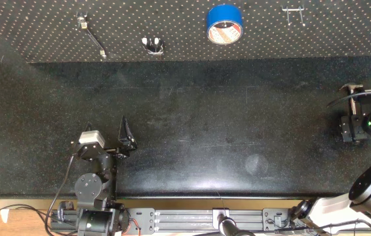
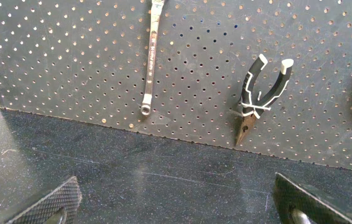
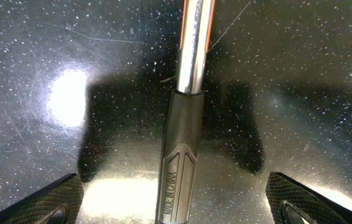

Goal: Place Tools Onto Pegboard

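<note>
- Right pincer [image 3: 176,202] gapes open, fingers either side of the hammer [image 3: 182,143] lying on the table [image 3: 70,50], right.
- Left pincer [image 2: 176,205] open, near left, facing the pegboard [image 2: 70,56].

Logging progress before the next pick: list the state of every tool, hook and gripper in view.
Silver combination wrench: hung on pegboard.
Black-and-white-handled pliers: hung, nose down.
Blue tape roll: hung on pegboard.
Bare metal double hook: empty.
Chrome-shafted, black-gripped hammer: lying on table, ungripped.
Left gripper: open, empty.
Right gripper: open, straddling hammer.

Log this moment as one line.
pegboard: wrench, pliers, tape roll hung | hammer: on table | right gripper: open over handle | left gripper: open, empty
</note>
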